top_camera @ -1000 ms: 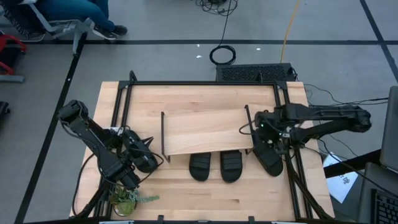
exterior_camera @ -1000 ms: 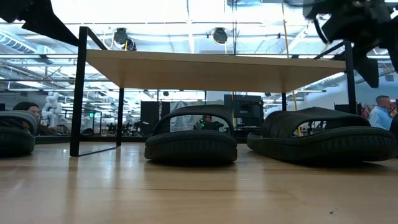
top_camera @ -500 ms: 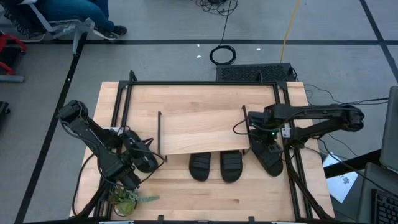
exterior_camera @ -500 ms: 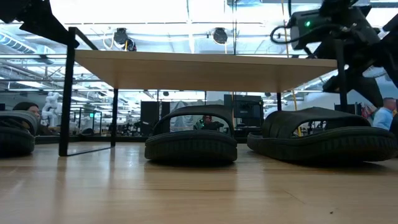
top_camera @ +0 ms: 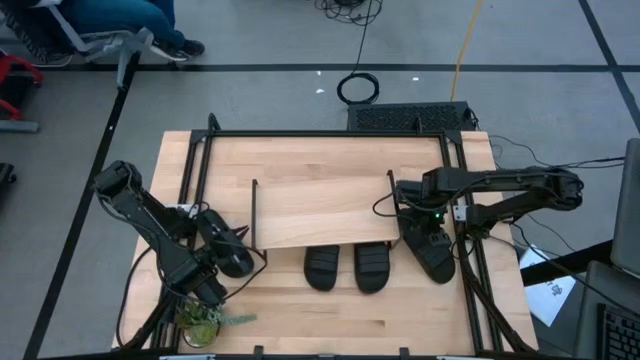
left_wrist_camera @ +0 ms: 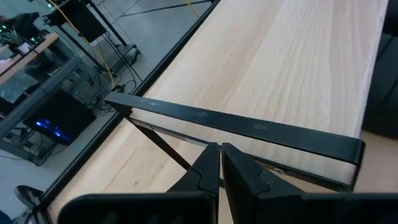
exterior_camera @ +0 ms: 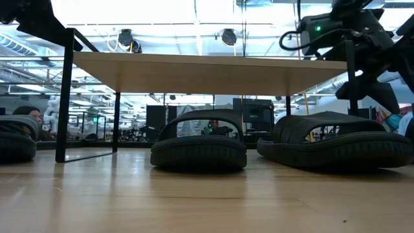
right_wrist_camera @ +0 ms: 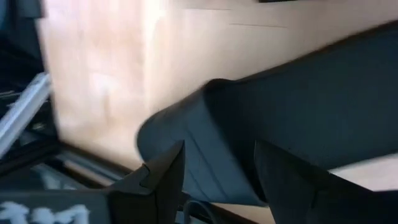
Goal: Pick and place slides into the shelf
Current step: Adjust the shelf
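Observation:
The shelf (top_camera: 325, 210), a light wood plank on thin black legs, stands mid-table. Two black slides (top_camera: 322, 268) (top_camera: 372, 266) lie on their soles at its near edge, their far ends under the plank. A third slide (top_camera: 433, 260) lies right of the shelf; my right gripper (right_wrist_camera: 217, 171) is open above it, both fingers over its body (right_wrist_camera: 249, 124). A fourth slide (exterior_camera: 14, 139) lies on the table at the left. My left gripper (left_wrist_camera: 219, 149) is shut at the shelf's left end. My left gripper is shut beside the black wire frame at the shelf's left end, just under its top bar (left_wrist_camera: 249, 127). The fingers come from the table's left, slanting down. The shelf stands on its legs. Whether my right gripper touches the third slide I cannot tell.
Black frame rails (top_camera: 320, 133) run round the table's far half and sides. A small green plant (top_camera: 205, 322) stands at the near left corner. Bare wood lies along the near edge (top_camera: 380, 320). A seated person (top_camera: 120, 20) shows beyond the far left corner.
My right gripper has come down over the third slide. The shelf has slid a little toward the table's left while my left gripper's wrist turned. The slides have stayed where they were.

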`<state>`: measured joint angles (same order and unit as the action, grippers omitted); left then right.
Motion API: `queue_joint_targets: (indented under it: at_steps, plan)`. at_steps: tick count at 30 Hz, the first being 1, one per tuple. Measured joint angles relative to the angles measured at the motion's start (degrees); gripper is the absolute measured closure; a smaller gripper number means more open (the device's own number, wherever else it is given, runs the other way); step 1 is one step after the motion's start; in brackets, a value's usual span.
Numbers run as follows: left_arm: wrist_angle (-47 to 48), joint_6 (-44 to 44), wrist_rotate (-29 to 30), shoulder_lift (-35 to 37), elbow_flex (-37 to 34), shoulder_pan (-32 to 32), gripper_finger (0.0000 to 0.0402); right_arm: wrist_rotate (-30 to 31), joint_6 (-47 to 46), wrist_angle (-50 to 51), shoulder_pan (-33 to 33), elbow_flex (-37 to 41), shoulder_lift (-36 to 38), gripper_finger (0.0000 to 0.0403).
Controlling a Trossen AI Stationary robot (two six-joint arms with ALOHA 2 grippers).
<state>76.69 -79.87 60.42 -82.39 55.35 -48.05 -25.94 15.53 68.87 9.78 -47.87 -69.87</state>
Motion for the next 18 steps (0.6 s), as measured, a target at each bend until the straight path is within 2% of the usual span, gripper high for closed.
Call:
queue_joint_targets:
  at_steps: [4, 18]
  plan:
    - [-0.35, 0.25, -0.04, 0.00, 0.00, 0.00, 0.0380, 4.76, -2.69, -0.57, 0.02, -0.01, 2.53, 0.0218]
    - [-0.35, 0.23, -0.41, 0.00, 0.00, 0.00, 0.0380, 4.50, -2.43, -0.49, 0.00, -0.01, 3.50, 0.0218]
